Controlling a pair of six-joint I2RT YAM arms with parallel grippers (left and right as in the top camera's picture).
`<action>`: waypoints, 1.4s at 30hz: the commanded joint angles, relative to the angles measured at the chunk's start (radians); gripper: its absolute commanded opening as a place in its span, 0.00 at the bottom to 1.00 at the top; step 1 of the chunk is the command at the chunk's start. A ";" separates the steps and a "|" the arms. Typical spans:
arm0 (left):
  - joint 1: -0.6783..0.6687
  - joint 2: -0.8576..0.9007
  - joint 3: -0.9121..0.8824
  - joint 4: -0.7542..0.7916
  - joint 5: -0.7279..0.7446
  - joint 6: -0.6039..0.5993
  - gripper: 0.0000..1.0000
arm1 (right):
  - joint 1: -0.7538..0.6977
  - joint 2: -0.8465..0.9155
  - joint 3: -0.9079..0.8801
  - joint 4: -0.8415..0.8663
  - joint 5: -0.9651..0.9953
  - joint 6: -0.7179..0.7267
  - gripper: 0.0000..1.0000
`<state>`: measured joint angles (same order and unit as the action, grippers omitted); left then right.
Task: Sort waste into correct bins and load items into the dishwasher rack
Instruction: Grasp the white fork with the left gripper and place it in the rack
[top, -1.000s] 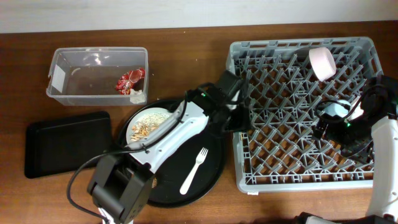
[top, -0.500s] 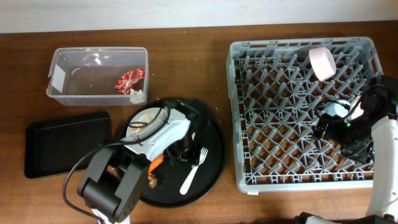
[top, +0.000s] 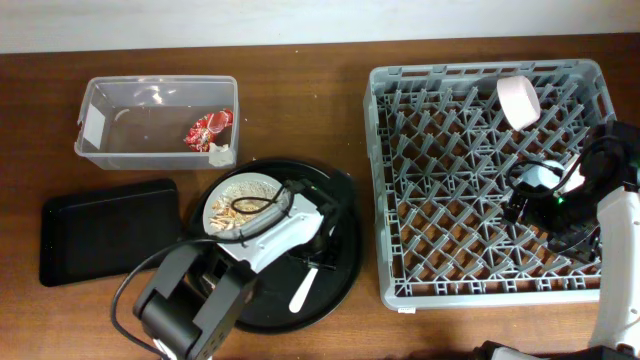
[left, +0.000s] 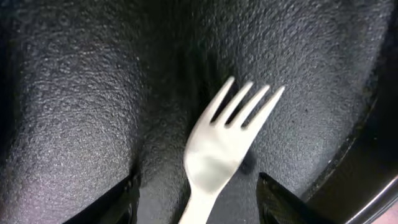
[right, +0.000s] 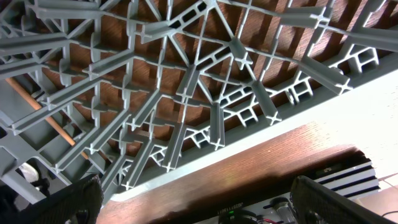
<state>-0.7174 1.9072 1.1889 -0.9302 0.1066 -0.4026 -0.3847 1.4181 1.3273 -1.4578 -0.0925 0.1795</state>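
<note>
As fork lies on round tray — left end effector spread astride it | right end effector spread.

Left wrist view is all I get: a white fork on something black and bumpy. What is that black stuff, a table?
Observer: No, the fork lies on a large round black tray, which sits on a wooden table.
Operator: Is anything else on that tray?
Observer: Yes, a white plate with pale food scraps sits on its far left part.
Operator: And where would the fork go?
Observer: Probably into the grey rack to the tray's right; a pink bowl already leans in its far corner.
</note>
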 joint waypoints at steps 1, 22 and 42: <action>-0.008 -0.017 -0.042 0.008 0.000 0.014 0.52 | -0.002 -0.011 0.000 0.000 -0.005 -0.008 0.99; 0.018 -0.087 0.109 -0.104 0.001 0.016 0.00 | -0.002 -0.011 0.000 -0.003 -0.005 -0.008 0.99; 0.010 -0.002 0.321 0.407 0.279 -0.308 0.00 | -0.002 -0.011 0.000 -0.003 -0.005 -0.008 0.99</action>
<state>-0.7033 1.8786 1.5002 -0.5308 0.3641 -0.6899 -0.3847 1.4181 1.3273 -1.4609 -0.0929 0.1787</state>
